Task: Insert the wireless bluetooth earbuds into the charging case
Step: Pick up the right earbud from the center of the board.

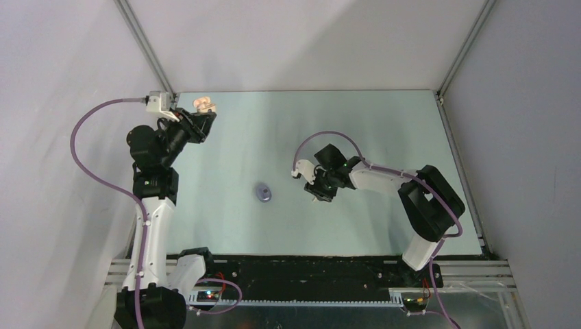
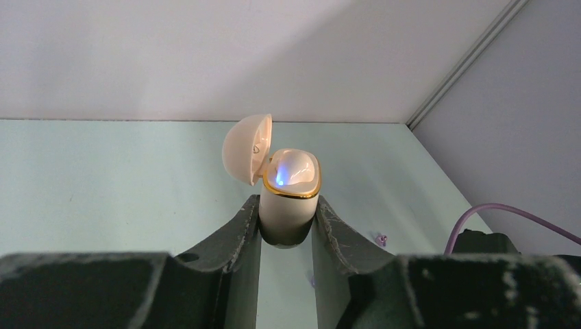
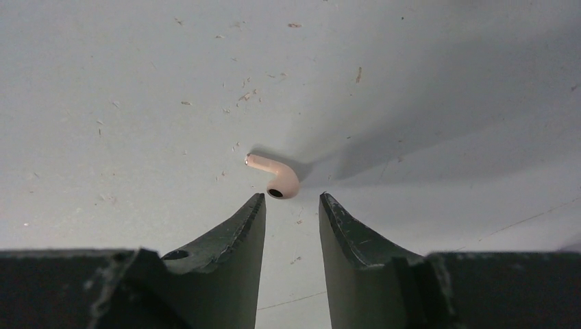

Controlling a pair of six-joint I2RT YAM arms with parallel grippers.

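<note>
My left gripper (image 2: 288, 218) is shut on a cream-white charging case (image 2: 289, 205) with a gold rim, held upright at the table's far left (image 1: 204, 104). Its lid (image 2: 248, 148) stands open and a blue light glows inside. My right gripper (image 3: 291, 199) is open and low over the table at the middle right (image 1: 316, 195). A cream-white earbud (image 3: 275, 177) lies on the table just beyond its fingertips, touching neither. A tiny purple spot shows past my left gripper. A closed purple case (image 1: 262, 192) lies mid-table.
White walls with metal corner posts (image 1: 145, 42) enclose the pale green table (image 1: 384, 123). A black rail (image 1: 308, 271) runs along the near edge. The right arm's purple cable (image 2: 507, 212) shows at the right of the left wrist view.
</note>
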